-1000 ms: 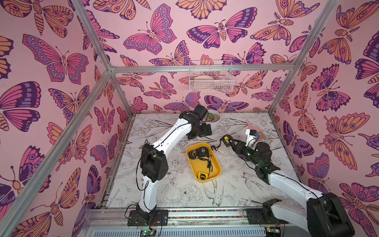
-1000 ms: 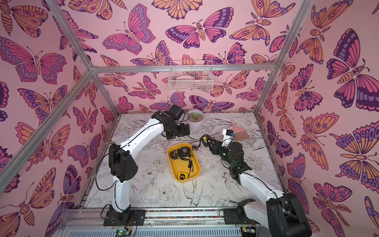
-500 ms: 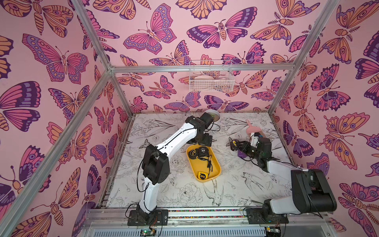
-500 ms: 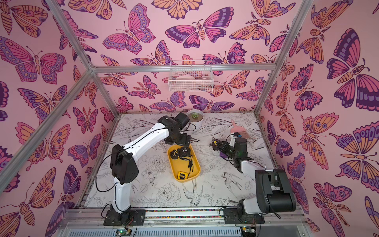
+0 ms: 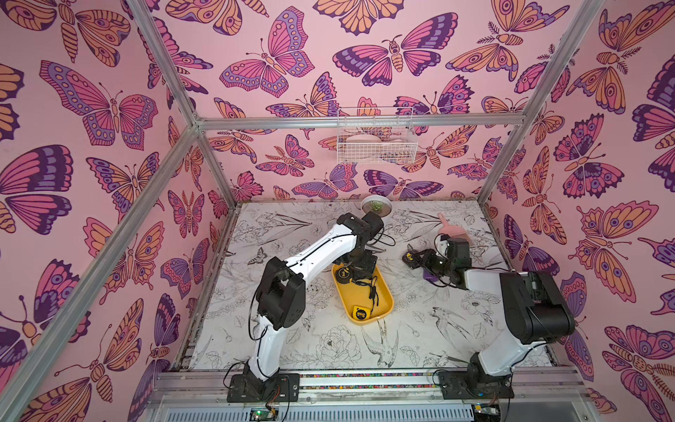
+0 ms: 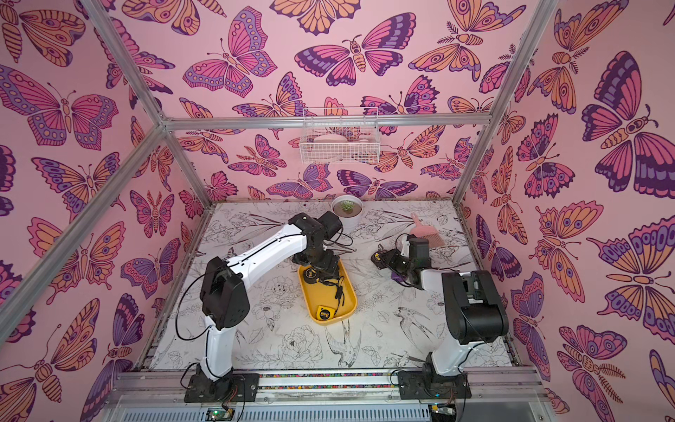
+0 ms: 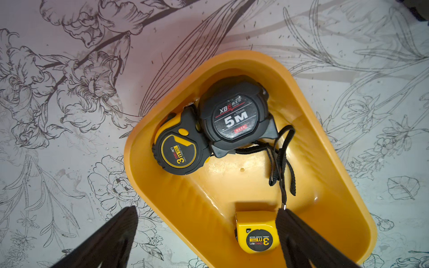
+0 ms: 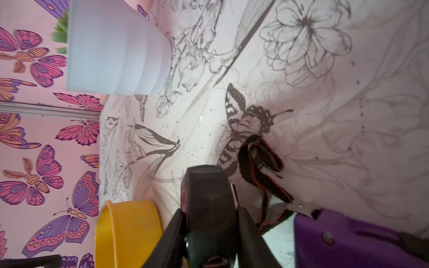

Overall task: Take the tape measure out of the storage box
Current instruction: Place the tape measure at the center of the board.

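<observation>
One 5M tape measure (image 7: 234, 116), left-wrist view

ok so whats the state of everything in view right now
storage box, holds three tape measures
black 5m tape measure, flat in the box
black-yellow 3m tape measure, in the box, touching the 5m
yellow 3m tape measure, at the box's other end
left gripper, fingers open over the box, empty
right gripper, fingers shut on a fourth tape measure, outside the box
purple tape measure, on the table

Wire basket (image 5: 376, 137) contents indistinct, storage box (image 5: 353, 295) far end hidden beneath left claw (image 5: 359, 270)
</observation>
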`<action>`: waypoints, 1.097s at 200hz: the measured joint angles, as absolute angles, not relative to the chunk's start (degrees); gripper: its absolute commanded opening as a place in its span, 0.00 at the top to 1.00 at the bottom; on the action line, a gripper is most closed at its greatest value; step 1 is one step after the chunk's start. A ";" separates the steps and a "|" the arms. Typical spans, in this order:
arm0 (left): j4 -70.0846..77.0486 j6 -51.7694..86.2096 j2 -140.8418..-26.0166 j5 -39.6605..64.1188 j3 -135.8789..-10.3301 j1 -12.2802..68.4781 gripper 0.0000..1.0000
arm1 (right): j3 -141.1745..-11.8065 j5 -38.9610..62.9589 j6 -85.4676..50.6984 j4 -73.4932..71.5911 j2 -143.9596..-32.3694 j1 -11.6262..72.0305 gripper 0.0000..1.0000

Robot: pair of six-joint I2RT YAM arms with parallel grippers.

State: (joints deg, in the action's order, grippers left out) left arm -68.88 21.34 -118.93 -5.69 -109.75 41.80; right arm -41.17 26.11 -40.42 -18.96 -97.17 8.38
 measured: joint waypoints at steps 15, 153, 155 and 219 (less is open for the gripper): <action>-69.12 20.75 -120.31 -5.72 -110.76 42.04 0.01 | -41.98 25.69 -39.99 -17.61 -97.60 8.45 0.83; -69.30 15.20 -130.39 -4.86 -123.81 42.52 0.01 | -51.27 14.68 -31.57 0.93 -95.94 10.55 0.18; -69.30 15.18 -130.45 -4.78 -123.85 42.52 0.00 | -51.35 14.46 -31.40 1.23 -95.59 10.55 0.18; -70.50 13.67 -134.23 -4.58 -123.98 43.57 0.00 | -53.10 9.93 -28.01 7.20 -81.73 11.77 0.08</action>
State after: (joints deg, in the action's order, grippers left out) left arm -70.50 13.67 -134.23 -4.58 -123.98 43.57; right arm -53.10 9.93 -28.01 7.20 -81.73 11.77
